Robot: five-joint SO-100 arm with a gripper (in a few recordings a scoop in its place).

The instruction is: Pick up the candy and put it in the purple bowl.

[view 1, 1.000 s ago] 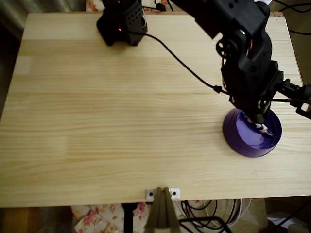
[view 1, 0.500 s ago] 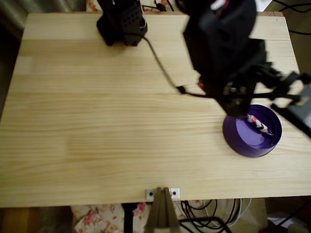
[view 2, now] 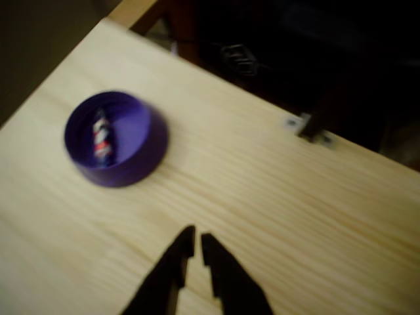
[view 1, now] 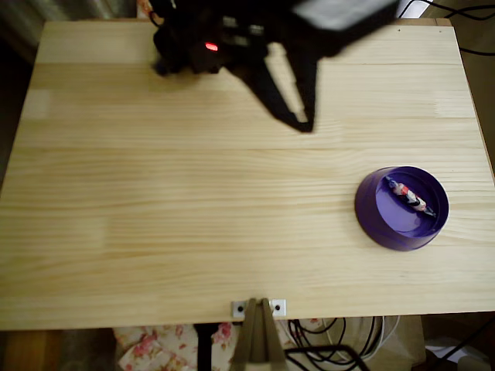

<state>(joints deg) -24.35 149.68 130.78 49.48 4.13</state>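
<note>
The candy [view 1: 408, 196] lies inside the purple bowl [view 1: 371, 220] at the right of the table, free of any grip. The wrist view shows the same candy [view 2: 102, 136] in the bowl [view 2: 141, 164] at upper left. My gripper [view 1: 304, 124] is a blurred dark shape over the back middle of the table, well away from the bowl to its upper left. In the wrist view my gripper [view 2: 197, 236] hovers above bare wood, its fingertips nearly touching with nothing between them.
The arm's black base [view 1: 189, 46] stands at the table's back edge. A small metal bracket [view 1: 259, 308] is fixed to the front edge and also shows in the wrist view as a bracket [view 2: 308, 128]. Cables hang below the table front.
The arm has lifted off the bowl and swung back and left toward its base. The candy has stayed lying in the bowl.
</note>
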